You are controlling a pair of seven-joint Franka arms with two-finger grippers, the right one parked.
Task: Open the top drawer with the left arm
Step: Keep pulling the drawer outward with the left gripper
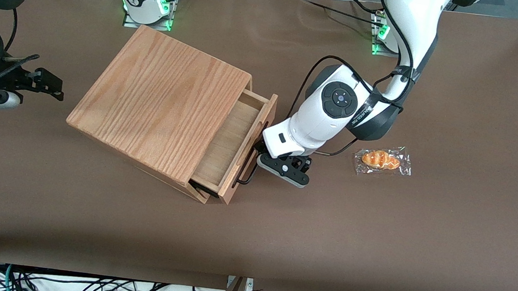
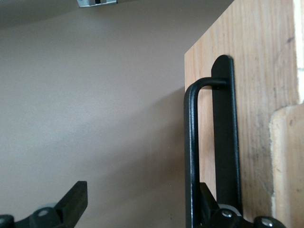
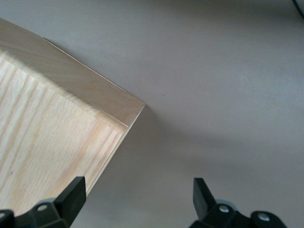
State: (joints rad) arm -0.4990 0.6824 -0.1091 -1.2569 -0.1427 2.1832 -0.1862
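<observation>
Oak top drawer (image 1: 233, 145) partly out, tool (image 1: 270, 162) spread around handle (image 2: 192, 156)

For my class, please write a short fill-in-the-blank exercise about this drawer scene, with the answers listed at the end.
1. The top drawer of the cabinet is partly ____.
2. The gripper is at the drawer's black ____, with its fingers open.
3. One finger sits between the handle and the drawer ____.
4. The wrapped pastry lies on the ____, toward the working arm's end.

Answers: open; handle; front; table
</observation>
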